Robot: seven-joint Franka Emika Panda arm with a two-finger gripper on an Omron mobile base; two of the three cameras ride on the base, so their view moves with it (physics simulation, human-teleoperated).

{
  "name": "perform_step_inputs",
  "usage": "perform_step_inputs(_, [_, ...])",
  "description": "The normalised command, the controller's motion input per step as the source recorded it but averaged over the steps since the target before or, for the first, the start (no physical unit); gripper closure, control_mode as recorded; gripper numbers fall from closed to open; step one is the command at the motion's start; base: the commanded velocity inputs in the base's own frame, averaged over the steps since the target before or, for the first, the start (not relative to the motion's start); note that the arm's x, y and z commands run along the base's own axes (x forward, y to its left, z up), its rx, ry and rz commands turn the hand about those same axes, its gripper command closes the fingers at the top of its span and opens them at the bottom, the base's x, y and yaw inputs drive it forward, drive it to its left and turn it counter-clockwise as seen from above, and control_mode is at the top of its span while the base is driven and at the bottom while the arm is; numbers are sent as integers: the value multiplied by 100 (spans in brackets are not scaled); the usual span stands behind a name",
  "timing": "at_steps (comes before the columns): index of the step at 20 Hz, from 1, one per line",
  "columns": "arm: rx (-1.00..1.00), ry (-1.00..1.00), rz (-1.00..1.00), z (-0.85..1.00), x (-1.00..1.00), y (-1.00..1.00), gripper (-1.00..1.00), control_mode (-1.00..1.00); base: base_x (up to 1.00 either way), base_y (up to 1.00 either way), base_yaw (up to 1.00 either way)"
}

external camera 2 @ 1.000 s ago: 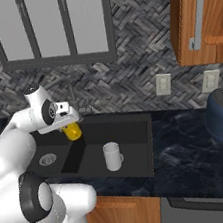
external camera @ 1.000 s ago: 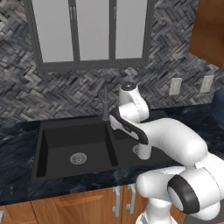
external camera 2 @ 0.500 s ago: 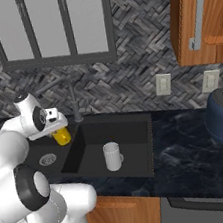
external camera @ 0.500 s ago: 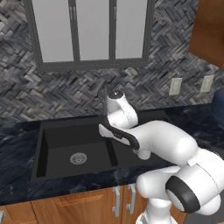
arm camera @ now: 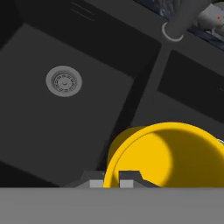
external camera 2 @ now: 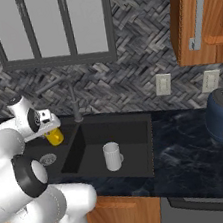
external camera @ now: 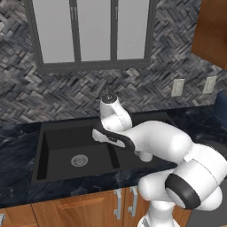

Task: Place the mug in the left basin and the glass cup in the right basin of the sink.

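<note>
The gripper (external camera 2: 51, 126) is holding the mug (external camera 2: 55, 136) in the air above the sink (external camera 2: 145, 128) — the mug is hanging just under the hand, clear of the black floor. In the hand view the two fingertips (arm camera: 129, 176) are standing on either side of the mug's rim (arm camera: 114, 153), one inside and one outside, so the jaws are clamped on the yellow wall. The mug (arm camera: 168, 153) is showing its open mouth to this camera, and it is lying over the centre divider (arm camera: 144, 92), with most of it on the side of the right basin (arm camera: 194, 92). The left basin (arm camera: 30, 61) is spreading out beside it, and its silver drain (arm camera: 64, 81) is well apart from the mug.

In the right base view the cup (external camera 2: 111, 156) is standing upright on the floor of the right basin (external camera 2: 138, 140), near the front wall — it is well apart from the mug and the gripper. The faucet (external camera 2: 73, 100) is rising behind the sink, just beside the hand.

In the left base view the arm is reaching over the sink (external camera: 42, 146), and the left basin (external camera: 62, 148) with its drain (external camera: 79, 160) is lying below and to the left of the wrist. From this side I cannot tell where the mug is, since the arm is hiding it.
</note>
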Motion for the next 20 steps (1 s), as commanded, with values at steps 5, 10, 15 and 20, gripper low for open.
perform_step_inputs(5, [1, 1, 7, -28, 28, 30, 100, -100, 0, 0, 0])
perform_step_inputs(10, [0, 0, 6, -29, 8, 45, 100, -100, 0, 0, 0])
perform_step_inputs(15, [0, 0, 2, -21, 0, 45, 100, -100, 0, 0, 0])
perform_step_inputs(20, [0, 0, 1, -24, 2, 28, 100, -100, 0, 0, 0])
